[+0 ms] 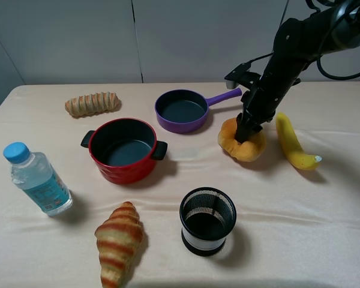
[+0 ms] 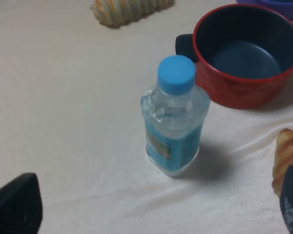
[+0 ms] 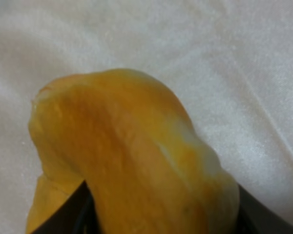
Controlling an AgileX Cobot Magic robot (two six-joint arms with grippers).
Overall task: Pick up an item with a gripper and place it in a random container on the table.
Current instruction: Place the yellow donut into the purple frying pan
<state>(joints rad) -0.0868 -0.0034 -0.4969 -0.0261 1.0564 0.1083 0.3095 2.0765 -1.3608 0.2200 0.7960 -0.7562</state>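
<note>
The golden-yellow doughnut point(image 1: 243, 146) sits on the cream cloth table point(image 1: 312, 228), right of centre, squashed and tipped up. My right gripper point(image 1: 247, 133) comes down into it from above and is shut on it. In the right wrist view the doughnut point(image 3: 136, 161) fills the frame, pinched by the right gripper point(image 3: 161, 217), with a dark finger on each side. I cannot tell whether it is off the cloth. The purple pan point(image 1: 181, 111) stands just left of it, empty, with its handle point(image 1: 223, 97) pointing toward the arm. My left gripper point(image 2: 156, 207) is open and empty, above the cloth by the bottle.
A yellow banana point(image 1: 291, 143) lies right of the doughnut. A red two-handled pot point(image 1: 123, 149) stands in the centre and a black mesh cup point(image 1: 207, 221) in front. A water bottle point(image 1: 37, 179) stands at the left. A croissant point(image 1: 119, 240) lies in front and a striped bread point(image 1: 93, 104) at the back.
</note>
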